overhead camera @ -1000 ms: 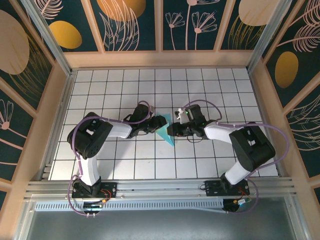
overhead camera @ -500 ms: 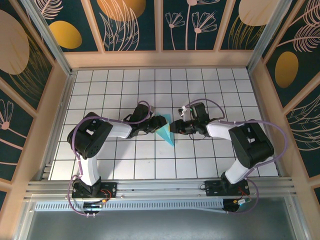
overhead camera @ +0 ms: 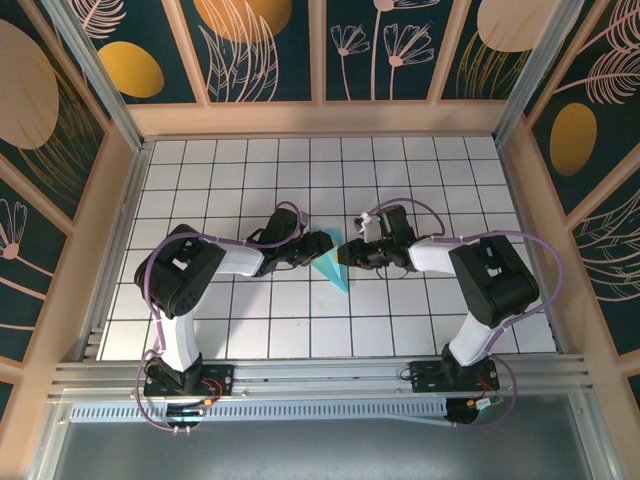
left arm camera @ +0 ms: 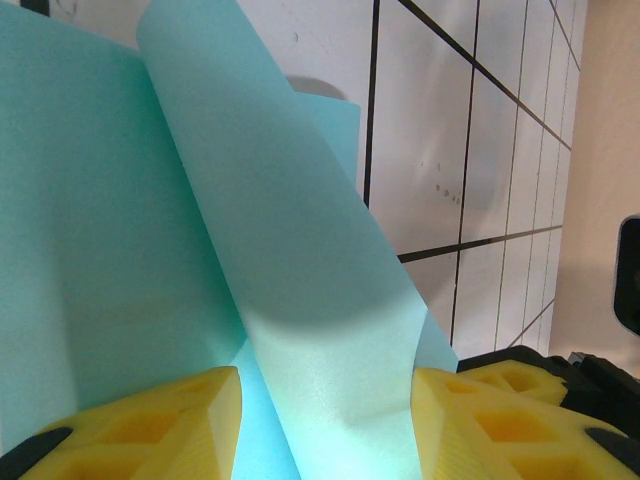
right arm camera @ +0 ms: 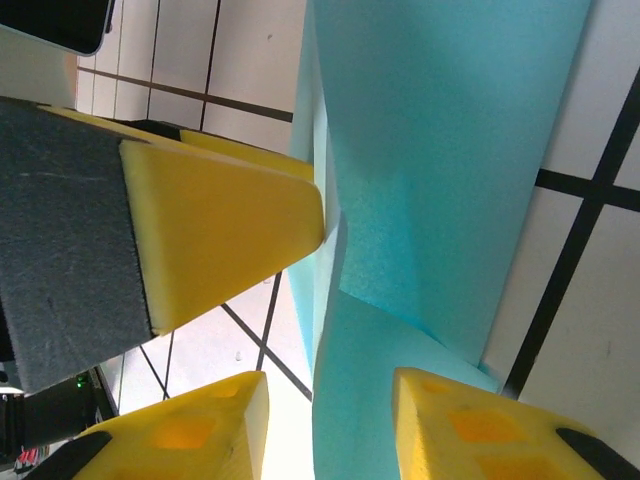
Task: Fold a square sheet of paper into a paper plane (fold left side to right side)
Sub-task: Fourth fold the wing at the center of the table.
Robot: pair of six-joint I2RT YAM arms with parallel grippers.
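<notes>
Left hand (overhead camera: 324,243) first: from my seat its yellow fingers (left arm camera: 140,425) sit at a middling gap and aren't pinching anything. A curled-up flap (left arm camera: 300,260) of the thin, light cyan-blue sheet of paper (overhead camera: 331,268) rises between them. The flat part of the sheet lies under the fingertips. I can't tell if the pads actually touch it.

Right hand (overhead camera: 344,252) comes in from the opposite side. Its fingers (right arm camera: 470,425) are apart too, straddling an edge of the same paper without closing on it. On the right wrist cam there's another yellow finger with a grey pad (right arm camera: 220,230), which looks like the left hand's. Its tip sits right against a crease in the sheet.

From the overhead cam the two hands face each other tip to tip, very close together, over the middle of the white grid-tiled worktop (overhead camera: 250,190). The paper is partly folded and shows as a narrow triangle just below the hands. Its point aims at the near edge and slightly to the right. It lies on the tiles, well away from the wooden side walls (overhead camera: 110,200).
</notes>
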